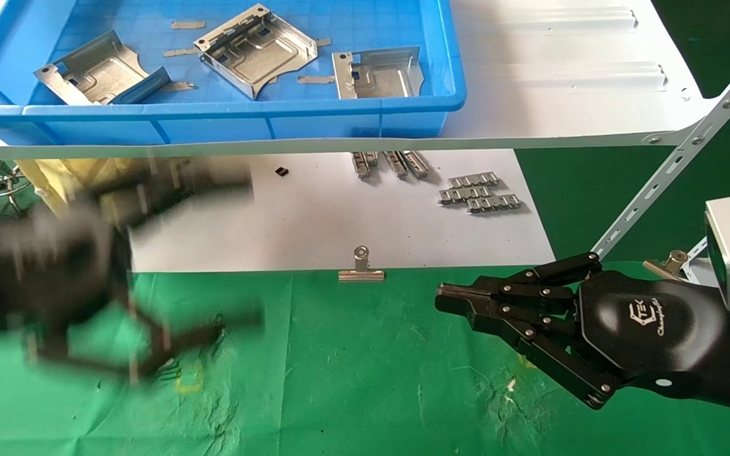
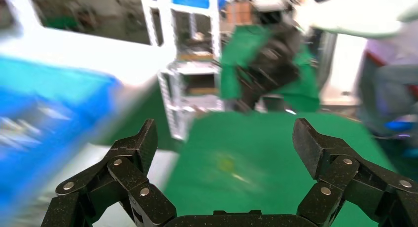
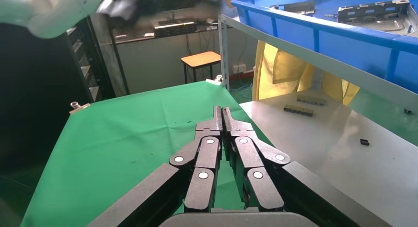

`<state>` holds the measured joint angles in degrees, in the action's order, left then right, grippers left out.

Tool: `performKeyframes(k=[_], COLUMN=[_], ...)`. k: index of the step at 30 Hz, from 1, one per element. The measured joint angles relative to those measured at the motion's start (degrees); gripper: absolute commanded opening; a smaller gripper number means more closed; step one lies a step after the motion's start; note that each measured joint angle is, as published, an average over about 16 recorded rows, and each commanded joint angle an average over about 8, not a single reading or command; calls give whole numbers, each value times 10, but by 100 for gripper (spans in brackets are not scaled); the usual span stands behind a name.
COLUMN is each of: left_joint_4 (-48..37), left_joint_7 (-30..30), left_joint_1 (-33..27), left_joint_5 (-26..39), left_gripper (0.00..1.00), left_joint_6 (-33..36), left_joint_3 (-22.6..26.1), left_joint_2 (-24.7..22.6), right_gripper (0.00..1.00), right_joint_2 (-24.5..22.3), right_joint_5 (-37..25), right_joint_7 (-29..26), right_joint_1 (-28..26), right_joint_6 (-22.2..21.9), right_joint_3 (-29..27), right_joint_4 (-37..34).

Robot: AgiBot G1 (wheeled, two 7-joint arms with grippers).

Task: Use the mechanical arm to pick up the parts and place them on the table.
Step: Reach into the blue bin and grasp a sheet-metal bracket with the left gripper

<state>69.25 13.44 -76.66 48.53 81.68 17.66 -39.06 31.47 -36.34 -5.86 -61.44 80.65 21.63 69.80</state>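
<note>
Three silver-grey stamped parts (image 1: pixel 100 71) (image 1: pixel 256 47) (image 1: pixel 377 73) lie in a blue bin (image 1: pixel 213 113) on the white shelf. Two of them (image 3: pixel 374 12) also show in the right wrist view. My left gripper (image 1: pixel 235 253) is smeared by motion at the left, over the near edge of the white sheet and the green table (image 1: pixel 365 380). Its fingers are spread wide with nothing between them (image 2: pixel 224 138). My right gripper (image 1: pixel 444 297) hovers high over the green cloth at the right, shut and empty, fingertips pressed together (image 3: pixel 221 111).
The white shelf (image 1: pixel 561 82) overhangs the back of the table on a slanted perforated strut (image 1: pixel 675 171). Under it, the white sheet (image 1: pixel 314 215) carries small linked metal strips (image 1: pixel 479 193). A silver binder clip (image 1: pixel 361 266) pins its front edge. A yellow mark (image 1: pixel 189 378) sits below the left gripper.
</note>
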Motion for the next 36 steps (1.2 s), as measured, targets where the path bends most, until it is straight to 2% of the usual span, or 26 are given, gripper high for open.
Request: performKeyframes(k=[5,12,17,18,19,20,25,26,27,28,36], left_joint_4=[-89,-287,-429,-453,-476,-498,-577,-588,-598,-606,-649], left_joint_7=[8,-4,-18,-20,-21,-23,-27,-27,-27,-28,-29], left_joint_1=[-120,-281,-362,-374,-385,-395,-429,-434,-438,-441,-458], left_joint_5=[82,215,295,307,319,330,371,377,383,387,397], left_gripper=[100,100,100,100,100,97,34,22,9,0,0], left_joint_6=[-37,-110,-176,-188,-201,-212,-254,-259,-263,-266,-259], left_joint_3=[34,94,133,139,146,151,174,178,181,184,191], left_joint_2=[-57,-163,-234,-246,-256,-267,-302,-307,-311,-315,-324], right_gripper=[0,0,0,1,7,19,82,93,100,100,100], right_joint_2=[0,0,0,0,0,0,0,0,0,0,0], right_joint_5=[0,0,0,0,0,0,0,0,0,0,0], right_joint_7=[0,0,0,0,0,0,0,0,0,0,0], right_joint_1=[0,0,0,0,0,0,0,0,0,0,0], right_joint_6=[0,0,0,0,0,0,0,0,0,0,0], right_joint_3=[0,0,0,0,0,0,0,0,0,0,0], right_joint_4=[0,0,0,0,0,0,0,0,0,0,0])
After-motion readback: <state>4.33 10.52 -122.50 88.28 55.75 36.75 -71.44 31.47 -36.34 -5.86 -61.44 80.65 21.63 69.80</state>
